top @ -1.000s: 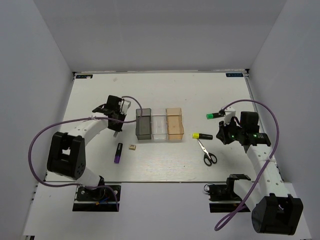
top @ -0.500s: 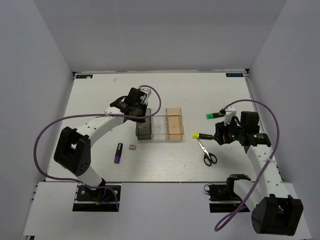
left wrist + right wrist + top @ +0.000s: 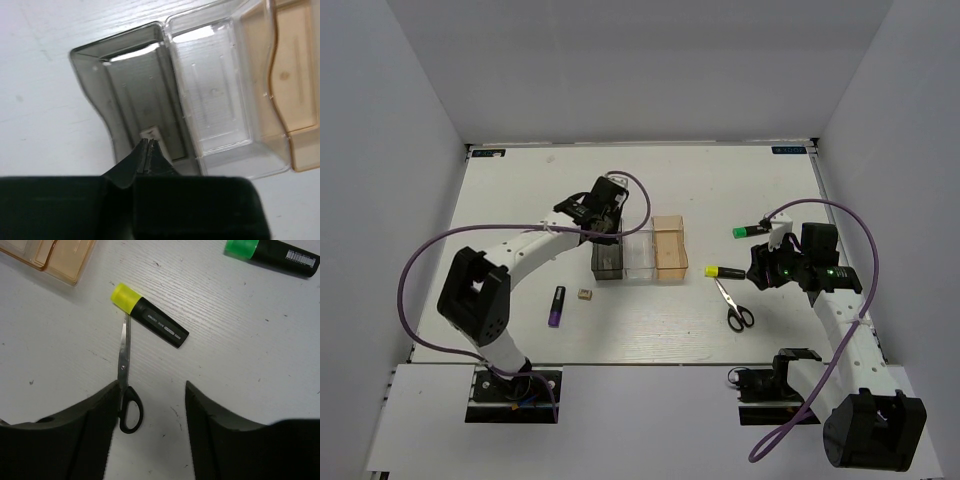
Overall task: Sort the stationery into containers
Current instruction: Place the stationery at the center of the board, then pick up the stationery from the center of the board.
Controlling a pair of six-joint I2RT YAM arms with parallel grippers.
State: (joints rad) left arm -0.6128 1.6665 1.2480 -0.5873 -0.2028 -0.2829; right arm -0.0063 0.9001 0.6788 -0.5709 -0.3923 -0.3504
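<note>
— What is the left gripper (image 3: 149, 150) doing?
— Its jaws are pressing together, the tips hovering above the grey bin (image 3: 125, 95) close to one short end wall. A small pale piece (image 3: 150, 133) is sitting right at the tips. Pinched or just lying on the bin floor, I can't tell.
— Any room around it?
— The long walls are lying below it. The clear bin (image 3: 212, 95) is touching the grey one, and the orange bin (image 3: 292, 80) is touching the clear one. Bare table (image 3: 520, 190) is lying open on the other side, with the eraser (image 3: 585, 294) and a purple marker (image 3: 557, 306) near the grey bin's corner.
— And the arm?
— It is reaching forward and inward, wrist tilting down.
— The right gripper (image 3: 150, 410)?
— It is spreading wide, empty, and hovering over bare table. The scissors (image 3: 124, 375) are lying just beside one finger, blades pointing to the yellow marker (image 3: 150, 317). The green marker (image 3: 272, 252) is lying well beyond. That arm is bending at the elbow, with the gripper pointing towards the bins.
</note>
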